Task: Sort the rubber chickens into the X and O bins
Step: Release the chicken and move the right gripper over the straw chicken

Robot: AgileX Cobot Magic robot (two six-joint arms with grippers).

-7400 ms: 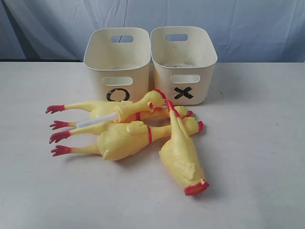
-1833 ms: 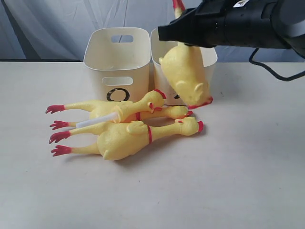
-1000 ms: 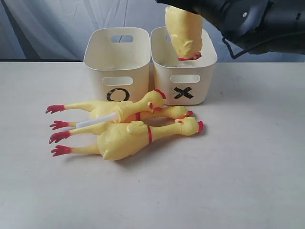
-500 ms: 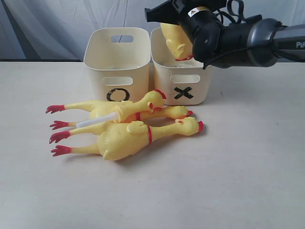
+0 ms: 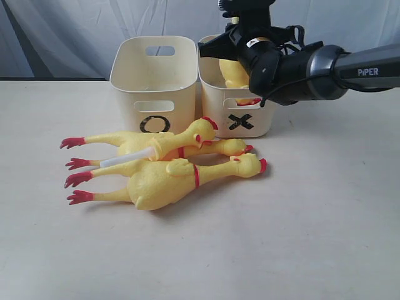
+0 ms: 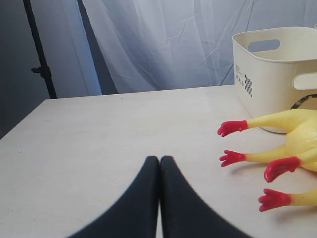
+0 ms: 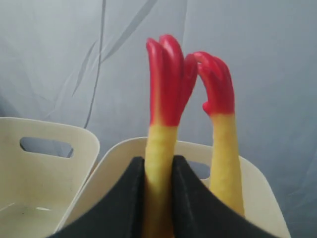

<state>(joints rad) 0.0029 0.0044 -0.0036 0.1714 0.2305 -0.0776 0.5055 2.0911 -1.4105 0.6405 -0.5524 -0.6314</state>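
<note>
My right gripper (image 7: pixel 158 166) clamps one leg of a chicken (image 5: pixel 235 74) that hangs head-down, partly below the rim of the X bin (image 5: pixel 215 103). My left gripper (image 6: pixel 159 163) is closed on nothing, over bare table (image 6: pixel 99 129). Three chickens (image 5: pixel 162 181) lie just before the O bin (image 5: pixel 153 81).

Yellow rubber chickens (image 5: pixel 156 184) (red feet, combs, neck rings); cream O bin (image 5: pixel 181 106) and X bin (image 5: pixel 212 109), black letters.
</note>
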